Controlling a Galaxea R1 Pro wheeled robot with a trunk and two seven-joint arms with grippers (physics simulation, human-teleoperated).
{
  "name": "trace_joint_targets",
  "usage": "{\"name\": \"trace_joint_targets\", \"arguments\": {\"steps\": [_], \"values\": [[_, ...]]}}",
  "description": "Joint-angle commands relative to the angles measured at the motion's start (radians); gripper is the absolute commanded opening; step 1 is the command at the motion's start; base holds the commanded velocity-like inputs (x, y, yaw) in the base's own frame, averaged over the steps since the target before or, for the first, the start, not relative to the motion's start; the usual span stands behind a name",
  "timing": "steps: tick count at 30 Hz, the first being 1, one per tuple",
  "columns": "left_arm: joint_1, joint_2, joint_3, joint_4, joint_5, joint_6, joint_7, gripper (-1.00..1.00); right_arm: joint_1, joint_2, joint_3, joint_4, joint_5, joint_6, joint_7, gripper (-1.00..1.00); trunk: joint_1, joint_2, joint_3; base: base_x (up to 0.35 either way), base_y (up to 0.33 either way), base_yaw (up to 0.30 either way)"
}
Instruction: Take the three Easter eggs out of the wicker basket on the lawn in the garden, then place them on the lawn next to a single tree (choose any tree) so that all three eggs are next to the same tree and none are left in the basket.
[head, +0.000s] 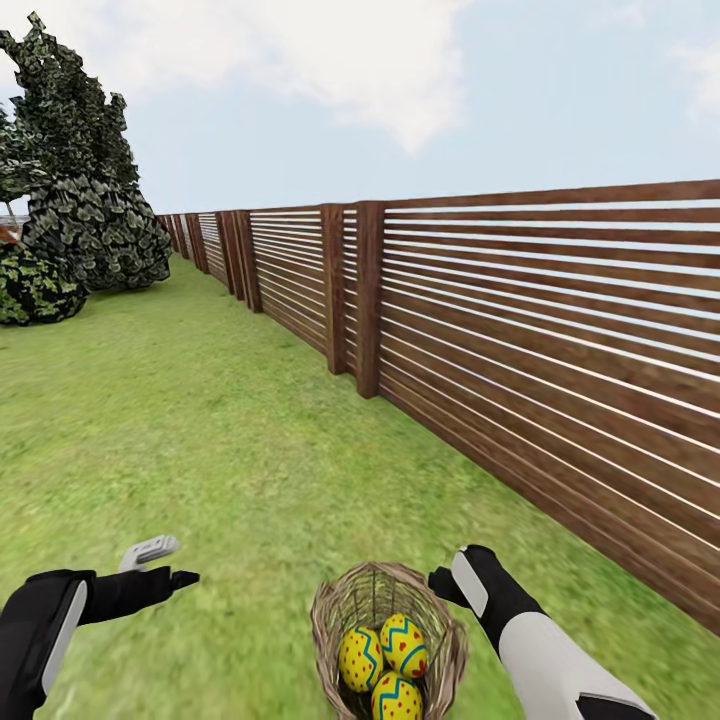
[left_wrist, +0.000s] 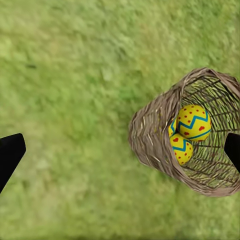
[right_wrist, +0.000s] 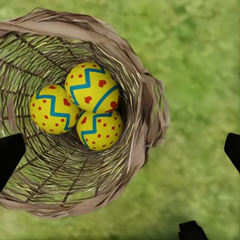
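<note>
The wicker basket stands on the lawn at the bottom centre of the head view. Three yellow Easter eggs with red dots and blue zigzags lie inside it: one, a second, a third. The right wrist view looks straight down into the basket at all three eggs. My left gripper hovers open over grass to the basket's left. My right gripper is open just beside the basket's right rim. Both hold nothing. The left wrist view shows the basket with three eggs visible, one mostly hidden by the rim.
A brown slatted wooden fence runs along the right side, close behind the basket. Far off at the left stand dark, leaf-speckled foliage masses and a low shrub. Open grass stretches between me and them.
</note>
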Motion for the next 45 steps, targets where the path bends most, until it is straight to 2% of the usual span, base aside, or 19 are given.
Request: {"name": "trace_joint_targets", "arguments": {"steps": [1,29,39,45], "values": [[-0.001,-0.001,0.001,-0.001,-0.003,0.005,-0.005,1.0,0.0,0.001,-0.002,-0.002,-0.01,0.003,-0.008,1.0,0.004,-0.008,-0.004,0.0,0.0,0.0],[-0.001,-0.001,0.002,-0.001,-0.003,0.004,-0.004,1.0,0.0,0.002,0.002,-0.002,-0.003,-0.001,-0.008,1.0,0.111,-0.204,-0.092,0.0,0.0,0.0],[-0.001,-0.001,0.001,-0.001,-0.003,0.002,-0.004,1.0,0.0,0.0,0.002,-0.002,-0.013,-0.002,-0.008,1.0,0.15,-0.274,-0.123,0.0,0.0,0.0],[-0.001,-0.001,0.002,-0.001,-0.003,0.002,-0.004,1.0,0.001,-0.01,-0.003,-0.001,-0.014,-0.004,-0.007,1.0,0.173,-0.316,-0.142,0.0,0.0,0.0]]}}
